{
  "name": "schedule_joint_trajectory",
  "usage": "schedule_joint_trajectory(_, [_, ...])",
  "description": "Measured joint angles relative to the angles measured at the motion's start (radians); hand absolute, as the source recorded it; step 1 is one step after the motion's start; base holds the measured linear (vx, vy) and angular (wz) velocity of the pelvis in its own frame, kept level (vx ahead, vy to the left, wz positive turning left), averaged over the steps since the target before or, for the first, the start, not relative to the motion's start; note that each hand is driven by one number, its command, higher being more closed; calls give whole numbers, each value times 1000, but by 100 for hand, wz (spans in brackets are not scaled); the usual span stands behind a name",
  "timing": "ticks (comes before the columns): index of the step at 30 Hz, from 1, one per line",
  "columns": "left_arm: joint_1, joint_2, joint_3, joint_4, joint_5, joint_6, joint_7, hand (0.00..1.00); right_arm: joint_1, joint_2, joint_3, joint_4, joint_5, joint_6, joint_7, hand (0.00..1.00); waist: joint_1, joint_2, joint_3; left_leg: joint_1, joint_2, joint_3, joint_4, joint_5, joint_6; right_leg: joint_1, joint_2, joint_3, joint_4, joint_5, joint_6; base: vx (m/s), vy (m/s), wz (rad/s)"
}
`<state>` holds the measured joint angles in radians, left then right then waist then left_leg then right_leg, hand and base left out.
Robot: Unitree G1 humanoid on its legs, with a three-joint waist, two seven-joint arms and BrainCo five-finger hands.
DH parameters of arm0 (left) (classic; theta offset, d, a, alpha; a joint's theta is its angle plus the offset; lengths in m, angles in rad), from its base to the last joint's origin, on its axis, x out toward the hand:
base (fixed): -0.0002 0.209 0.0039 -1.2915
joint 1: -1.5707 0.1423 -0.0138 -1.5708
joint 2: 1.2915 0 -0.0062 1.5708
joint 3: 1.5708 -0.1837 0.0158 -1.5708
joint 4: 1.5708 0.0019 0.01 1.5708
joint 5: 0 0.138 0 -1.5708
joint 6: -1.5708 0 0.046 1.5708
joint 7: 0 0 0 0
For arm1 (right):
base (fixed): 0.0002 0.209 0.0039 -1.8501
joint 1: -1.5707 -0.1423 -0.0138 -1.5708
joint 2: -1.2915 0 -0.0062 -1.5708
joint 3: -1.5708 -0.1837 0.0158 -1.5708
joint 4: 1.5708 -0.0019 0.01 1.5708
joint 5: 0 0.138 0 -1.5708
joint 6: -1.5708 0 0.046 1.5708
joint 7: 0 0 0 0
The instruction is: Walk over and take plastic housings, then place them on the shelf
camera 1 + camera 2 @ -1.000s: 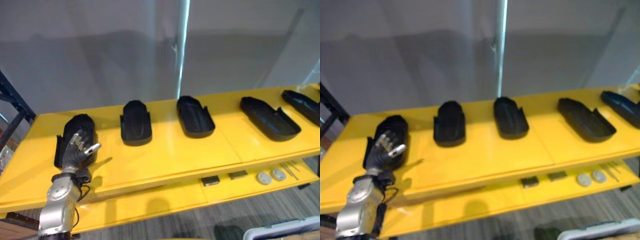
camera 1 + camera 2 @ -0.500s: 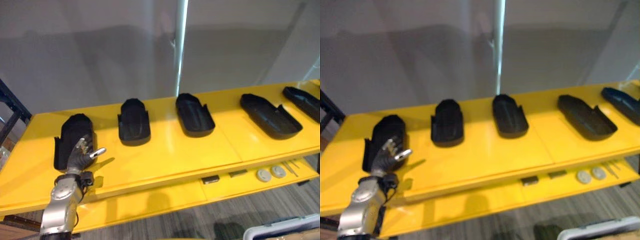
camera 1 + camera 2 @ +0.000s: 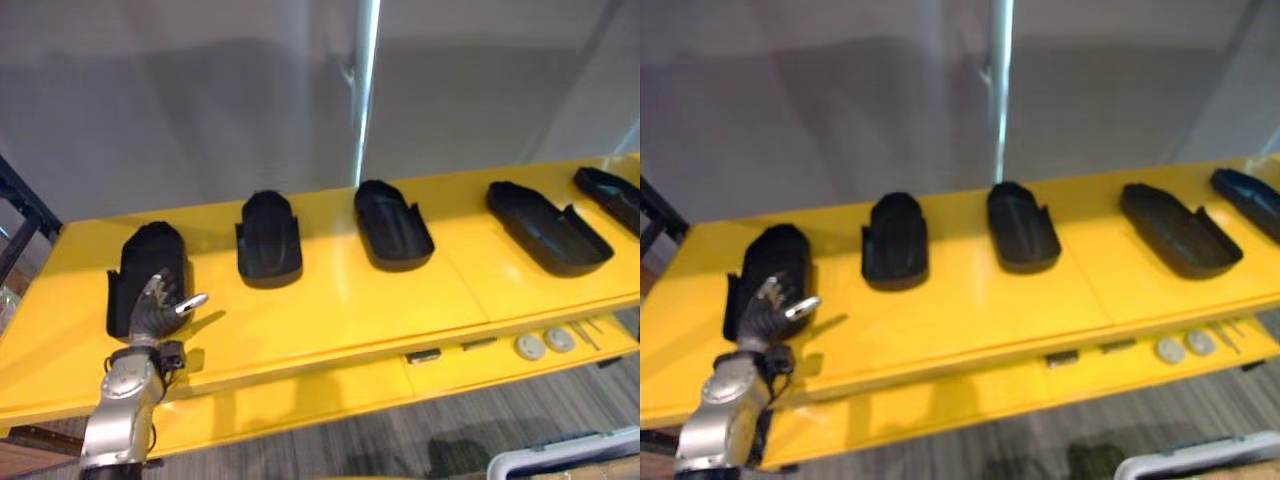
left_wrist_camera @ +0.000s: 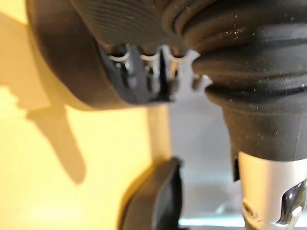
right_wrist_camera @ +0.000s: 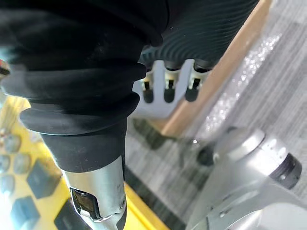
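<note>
Fingers (image 3: 158,292) of my left hand (image 3: 150,318) loosely apart, empty, at the near end of the leftmost black plastic housing (image 3: 150,255), which runs lengthwise away from me.

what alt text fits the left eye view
The robot's open left hand is at the near end of the leftmost black plastic housing, one of five lined up on a yellow shelf. Small parts lie on a lower yellow tier.
</note>
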<state>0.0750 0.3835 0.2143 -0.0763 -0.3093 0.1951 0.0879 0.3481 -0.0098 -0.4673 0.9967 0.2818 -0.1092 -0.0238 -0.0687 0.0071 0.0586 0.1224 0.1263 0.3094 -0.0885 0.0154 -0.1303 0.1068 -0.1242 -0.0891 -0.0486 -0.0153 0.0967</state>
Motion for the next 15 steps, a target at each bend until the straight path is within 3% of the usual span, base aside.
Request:
schedule_joint_trajectory(2, [-10, 0, -1, -8, 16, -73, 19, 0, 0, 0, 0, 0, 0, -3, 0, 0, 0, -1, 0, 0, 0, -1, 0, 0, 0, 0, 0, -1, 0, 0, 0, 0, 0, 0])
schedule_joint_trajectory(7, [-20, 0, -13, -72, 45, -171, 18, 0, 0, 0, 3, 0, 0, -3, 0, 0, 0, -3, 1, 0, 0, -2, 0, 0, 0, 0, -1, -1, 3, -1, 1, 0, 0, 0])
schedule_joint_trajectory(15, [-21, -2, -106, -92, 51, -173, 3, 0, 10, -3, 23, 2, -70, -3, 27, 0, -1, -10, 8, -23, -11, -57, 0, 8, 6, 8, -12, -54, 10, -14, 8, -5, -4, 19])
